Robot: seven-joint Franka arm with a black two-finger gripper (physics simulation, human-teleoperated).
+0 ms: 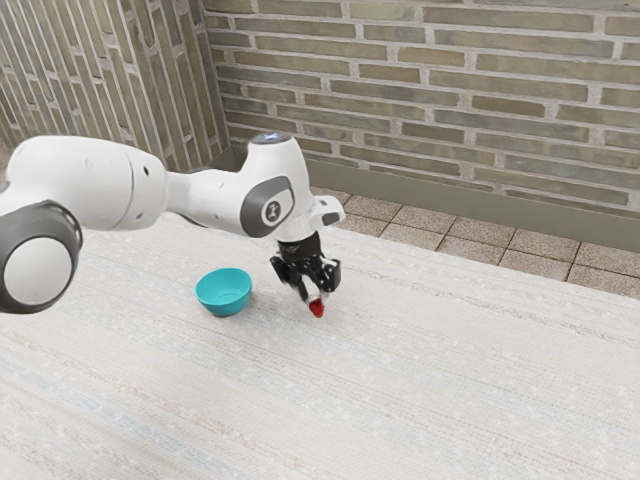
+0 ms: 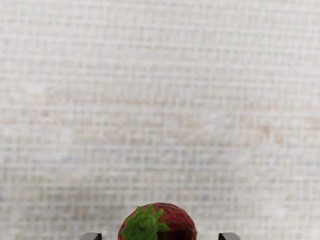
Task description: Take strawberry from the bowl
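Step in hand: letting go outside the bowl, we judge; the taking-out looks done, and what is left is leaving the fruit be.
Strawberry: out on the pale table (image 1: 420,390), beside the bowl and apart from it; we see the red fruit (image 1: 317,309) right under our gripper (image 1: 315,299), and it looks to be resting on the surface, though we cannot fully make out the contact beneath it.
Leafy top: green leaves (image 2: 143,224) lie toward one finger, so we take the berry to be on its side.
Jaws: released; the two fingers stand apart, one on each side of the strawberry, with a gap between each fingertip and the fruit.
Next move: we should lift straight up with the fingers kept wide, then draw the arm (image 1: 215,198) away once the tips are above the berry.
Likely trouble: a sideways drift on the way up could brush the strawberry and roll it; its rounded shape would make that easy, we think.
Bowl: the blue bowl (image 1: 223,292) sits upright on the table, toward the exterior view's left from our gripper; we see its plain inner wall and no fruit in it.
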